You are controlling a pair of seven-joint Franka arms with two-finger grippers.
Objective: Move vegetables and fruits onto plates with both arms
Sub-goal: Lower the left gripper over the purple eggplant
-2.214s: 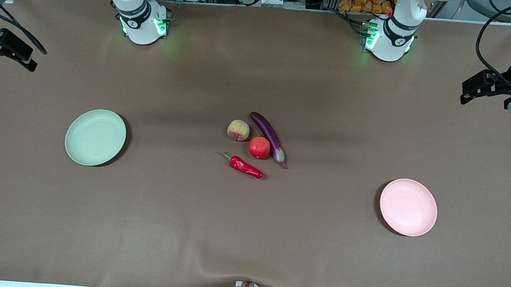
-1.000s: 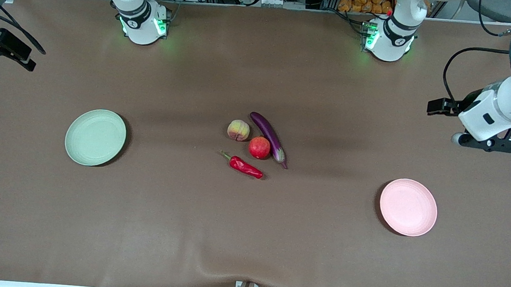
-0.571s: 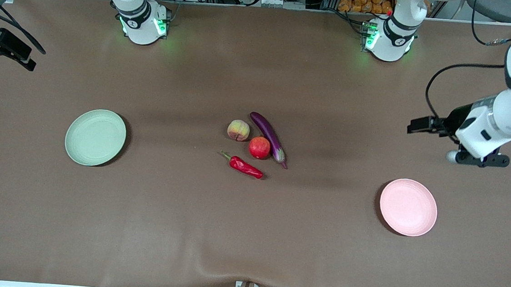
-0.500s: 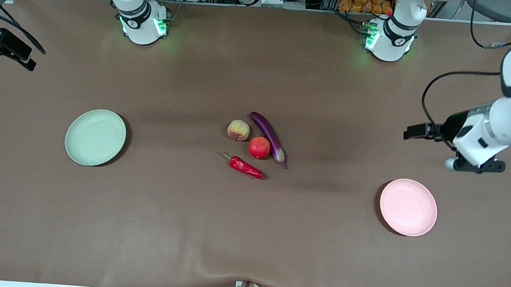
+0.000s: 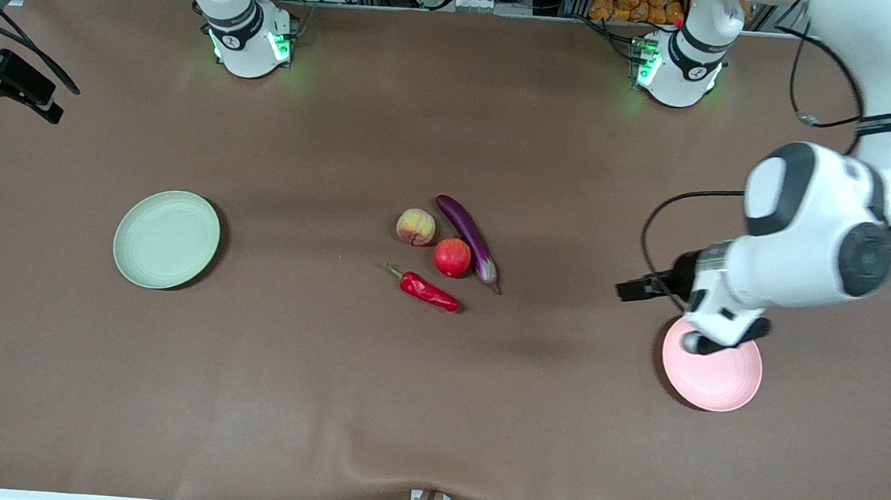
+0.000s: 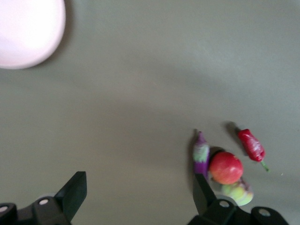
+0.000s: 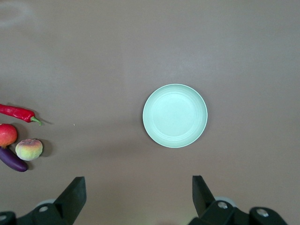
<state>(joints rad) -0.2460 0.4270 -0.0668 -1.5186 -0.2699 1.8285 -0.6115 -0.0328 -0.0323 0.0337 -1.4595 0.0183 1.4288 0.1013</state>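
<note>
Spread wide, the left pincer (image 6: 136, 197) is held above the counter (image 5: 559, 418) beside the pink plate (image 5: 718, 379). Right pincer (image 7: 136, 197), also spread, waits above the green plate (image 5: 166, 239). Eggplant (image 5: 467, 236), chili (image 5: 426, 289), peach (image 5: 415, 226) and red fruit (image 5: 452, 257) are clustered at frame centre.

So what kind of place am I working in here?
Most likely a robotics lab, not a kitchen: two bench-mounted arms with green-lit bases, a brown mat-covered table, and aluminium framing and cables along its edge. The eggplant and peach look like props.
</note>
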